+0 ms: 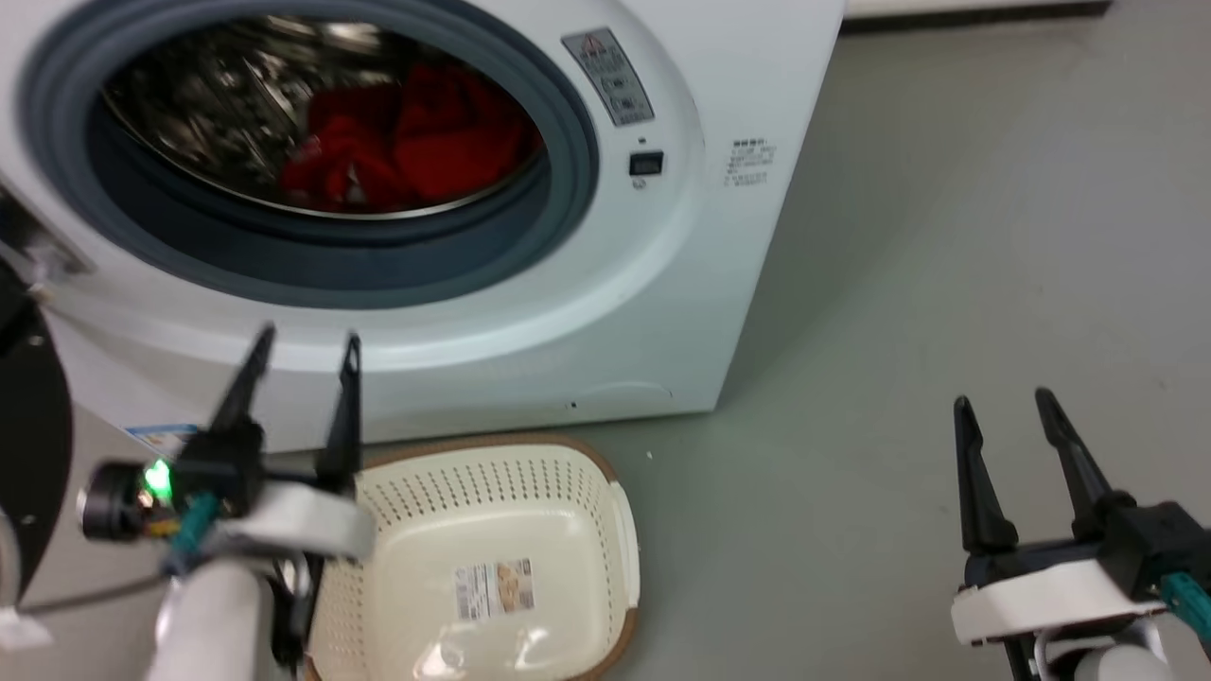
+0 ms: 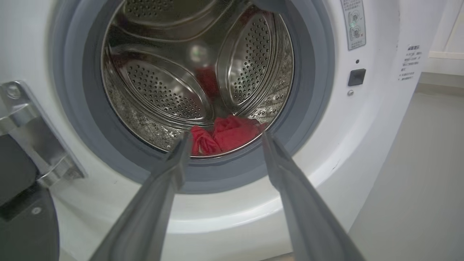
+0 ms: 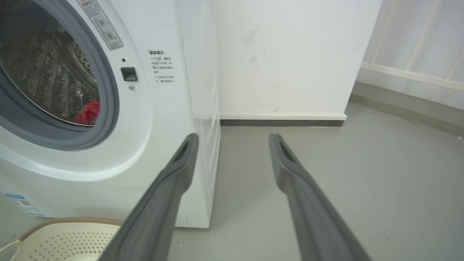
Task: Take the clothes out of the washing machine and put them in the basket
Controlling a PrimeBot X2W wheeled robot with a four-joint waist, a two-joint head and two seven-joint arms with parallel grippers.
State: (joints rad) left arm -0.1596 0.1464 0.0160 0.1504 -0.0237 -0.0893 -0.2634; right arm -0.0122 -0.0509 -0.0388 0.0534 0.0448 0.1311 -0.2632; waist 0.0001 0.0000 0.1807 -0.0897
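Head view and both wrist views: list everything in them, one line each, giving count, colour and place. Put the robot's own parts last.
washing machine: one, white with a grey gasket, standing on the floor, opening uncovered
door: one, black-rimmed, swung open at the machine's left
clothes: one bundle, count unclear, red, at the bottom of the steel drum
basket: one, cream with a brown rim, on the floor in front of the machine, no clothes in it
label: one, pale, on the basket's inside bottom
floor: grey
wall: white, behind the machine
left gripper: dark, open, before the machine's front, aimed at the drum
right gripper: dark, open, above the floor right of the machine
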